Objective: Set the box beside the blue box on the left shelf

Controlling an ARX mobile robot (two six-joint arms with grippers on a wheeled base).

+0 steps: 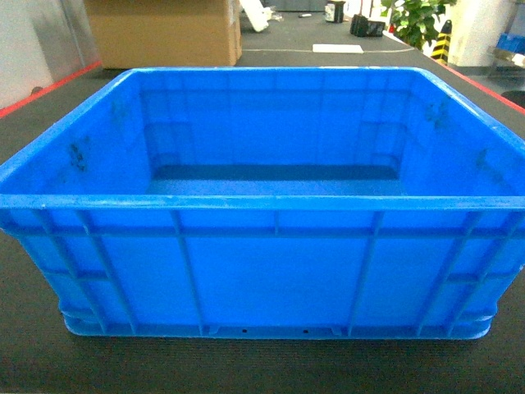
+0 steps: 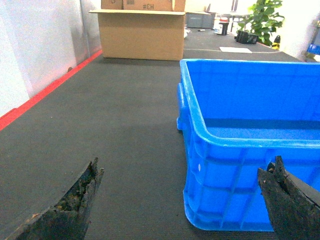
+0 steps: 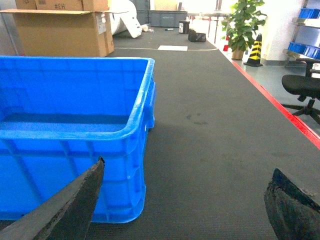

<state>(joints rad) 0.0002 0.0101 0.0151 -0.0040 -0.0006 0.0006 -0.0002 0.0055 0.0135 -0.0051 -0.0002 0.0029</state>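
Observation:
The box [image 1: 262, 205] is a large bright blue crate with ribbed walls, standing empty on dark carpet and filling the head view. Neither gripper shows in the head view. My left gripper [image 2: 186, 161] is open, low over the floor, and its dark fingers [image 2: 75, 200] straddle the crate's near left corner [image 2: 200, 165] without touching it. My right gripper [image 3: 189, 166] is open too, facing the crate's near right corner [image 3: 135, 165], with its left finger [image 3: 70, 205] in front of the wall. The left shelf and the blue box on it are out of view.
A big cardboard box [image 1: 164, 29] stands behind the crate to the left. A red floor line [image 2: 45, 90] runs along a white wall on the left, and another [image 3: 280, 105] on the right. A potted plant [image 3: 242, 25], a striped cone [image 3: 256, 50] and an office chair [image 3: 302, 85] stand far right.

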